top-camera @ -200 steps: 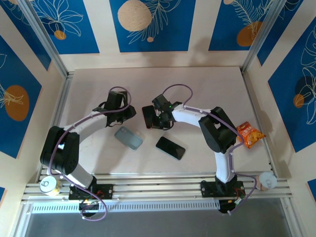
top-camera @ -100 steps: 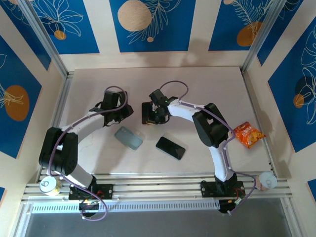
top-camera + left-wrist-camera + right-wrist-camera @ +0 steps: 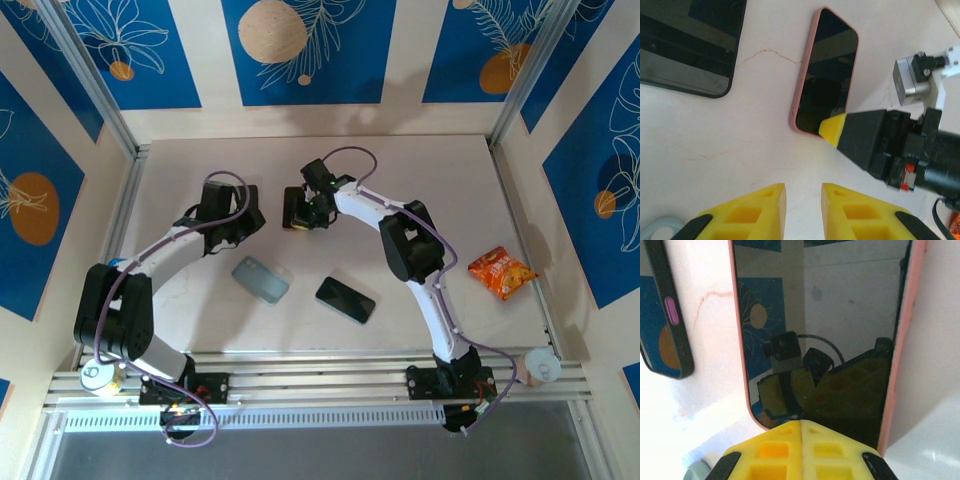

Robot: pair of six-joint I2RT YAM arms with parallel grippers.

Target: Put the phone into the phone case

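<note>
The phone (image 3: 827, 65), dark screen up, lies on the table inside a pink phone case (image 3: 801, 80) whose rim frames it. In the top view the cased phone (image 3: 295, 208) sits at mid-table toward the back. My right gripper (image 3: 801, 427) is shut, and its yellow tips (image 3: 832, 129) press down on the screen's near end. The pink rim (image 3: 905, 340) runs along the screen's right side. My left gripper (image 3: 803, 200) hovers a short way left of the phone, jaws a little apart with only bare table between them. It sits left of the phone from above (image 3: 245, 222).
A second black phone (image 3: 345, 299) lies nearer the arms' bases, with a grey-blue phone-sized slab (image 3: 260, 279) to its left. An orange snack bag (image 3: 503, 272) is at the right edge. A can (image 3: 98, 375) and a cup (image 3: 540, 365) stand on the front rail.
My right gripper has slid the pink-cased phone toward the back of the table, tips staying on it. My left gripper has drifted back and slightly left.
</note>
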